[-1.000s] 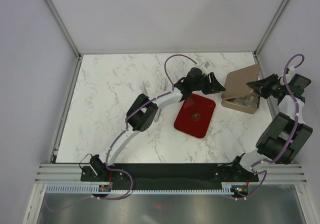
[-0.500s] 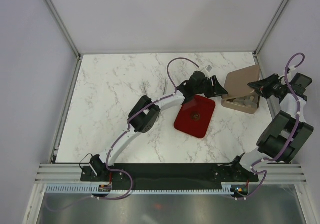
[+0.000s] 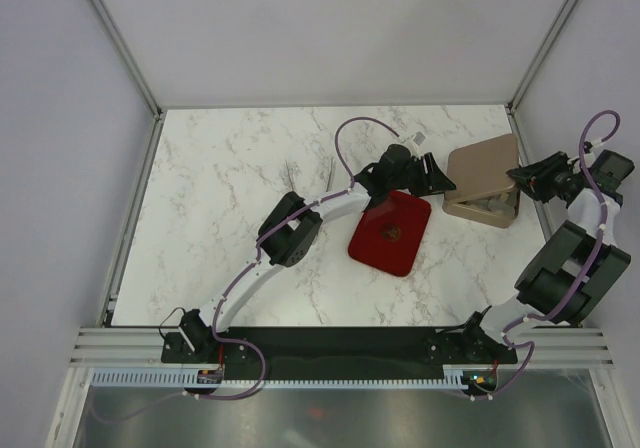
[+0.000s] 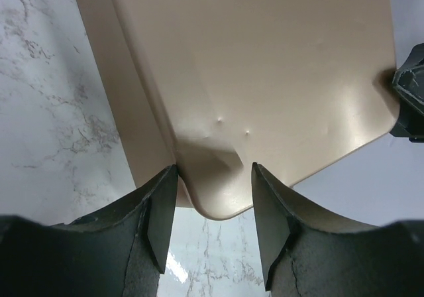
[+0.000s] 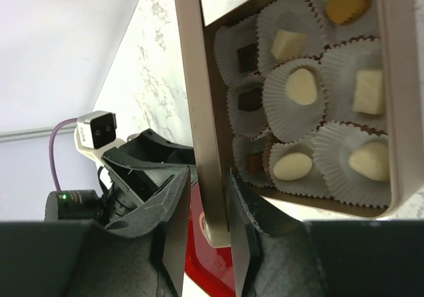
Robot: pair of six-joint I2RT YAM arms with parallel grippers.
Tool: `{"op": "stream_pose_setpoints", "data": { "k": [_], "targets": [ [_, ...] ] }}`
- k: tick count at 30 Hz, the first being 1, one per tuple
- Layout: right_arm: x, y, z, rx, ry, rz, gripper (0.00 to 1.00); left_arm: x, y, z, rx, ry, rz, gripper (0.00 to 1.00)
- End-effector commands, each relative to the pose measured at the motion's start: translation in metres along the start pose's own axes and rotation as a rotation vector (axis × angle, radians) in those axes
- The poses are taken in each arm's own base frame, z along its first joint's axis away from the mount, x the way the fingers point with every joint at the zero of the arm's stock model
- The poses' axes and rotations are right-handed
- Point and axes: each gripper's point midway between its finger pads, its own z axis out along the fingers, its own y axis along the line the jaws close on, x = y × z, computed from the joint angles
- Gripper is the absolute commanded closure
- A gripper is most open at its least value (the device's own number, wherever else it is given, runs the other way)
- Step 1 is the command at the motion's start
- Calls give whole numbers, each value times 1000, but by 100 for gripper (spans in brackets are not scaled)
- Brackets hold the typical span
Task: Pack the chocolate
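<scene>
The chocolate (image 5: 301, 86) lies in white paper cups inside a tan box (image 5: 391, 111), cream pieces beside dark ones (image 5: 248, 57) and a tan one (image 5: 351, 2). The tan lid (image 3: 485, 163) slants over the box (image 3: 482, 211), leaving its near side uncovered. My right gripper (image 3: 520, 176) straddles the lid's right edge (image 5: 199, 111). In the right wrist view this gripper (image 5: 209, 174) is slightly open, with one finger against the rim and the other standing off. My left gripper (image 3: 440, 180) is open, and in its wrist view (image 4: 213, 171) the lid's rounded corner (image 4: 212, 204) sits between the fingers.
A red tray (image 3: 390, 231) lies on the marble table just left of the box, under the left arm's wrist. The cage's right post and wall stand close behind the right arm (image 3: 585, 238).
My right gripper was shut on the lid's edge, but its jaws have now parted and it has drawn back right. The lid has sunk lower over the box. My left gripper moved right to the lid's corner.
</scene>
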Motion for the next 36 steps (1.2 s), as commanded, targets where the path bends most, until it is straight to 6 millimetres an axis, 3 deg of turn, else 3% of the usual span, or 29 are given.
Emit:
{"op": "stream_pose_setpoints", "data": {
  "k": [1, 6, 11, 20, 29, 35, 36],
  "targets": [
    [-22, 0, -7, 50, -61, -49, 64, -13, -30, 6, 75, -59, 29, 44],
    [-31, -12, -15, 165, -94, -57, 63, -14, -35, 6, 92, -68, 33, 44],
    [-38, -34, -22, 302, -136, -46, 55, -17, -39, 5, 106, -78, 40, 44],
    [-45, -53, -37, 459, -183, -37, 54, -15, -31, 7, 84, -78, 32, 44],
    [-53, -40, -42, 494, -224, -113, 54, -14, -34, 5, 82, -62, 43, 44],
    [-48, -22, -26, 549, -212, -239, 53, -12, -41, -3, 85, -41, 72, 39],
    [-45, -11, -18, 538, -199, -280, 53, -13, -44, -6, 85, -36, 88, 37]
  ]
}}
